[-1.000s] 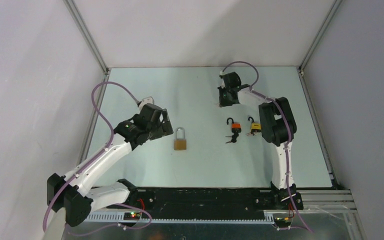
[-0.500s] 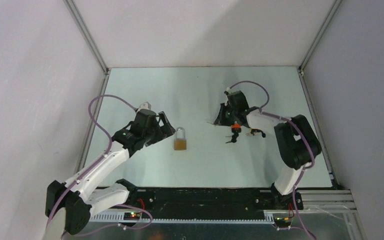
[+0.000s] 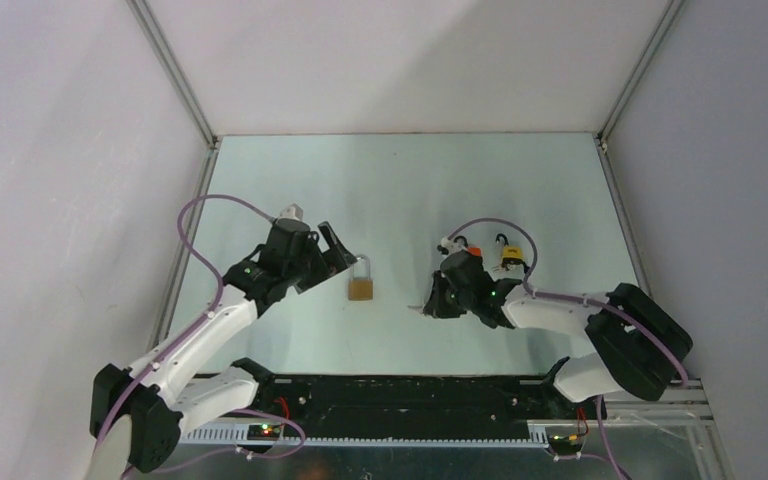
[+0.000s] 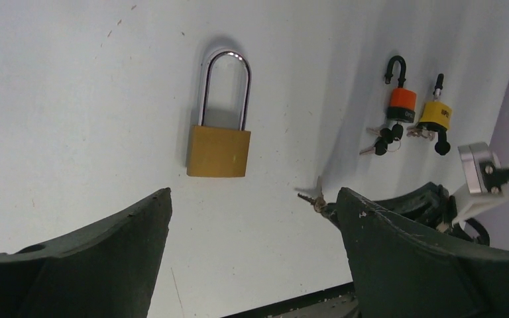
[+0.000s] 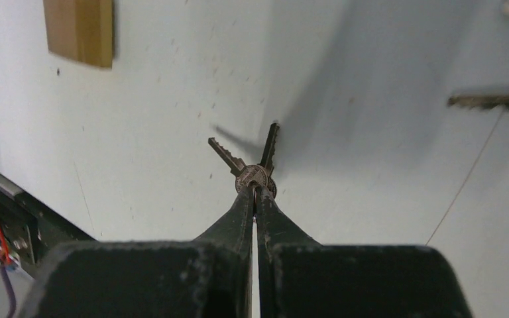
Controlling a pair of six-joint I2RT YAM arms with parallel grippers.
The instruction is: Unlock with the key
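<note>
The brass padlock (image 3: 362, 283) lies flat on the desk (image 3: 290, 180). The left arm (image 3: 210, 325) reaches in from the padlock's left; the left pincer (image 4: 253, 193) stands wide open near it, not touching. The right arm (image 3: 560, 310) lies low to the padlock's right; the right pincer (image 5: 255, 196) is clamped on a pair of keys (image 5: 254, 177), clear of the padlock.

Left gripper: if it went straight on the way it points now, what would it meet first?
Most likely the brass padlock with a steel shackle, lying flat on the pale table, centred between the open fingers of the left gripper. Depth is unclear; it might touch the table first.
</note>
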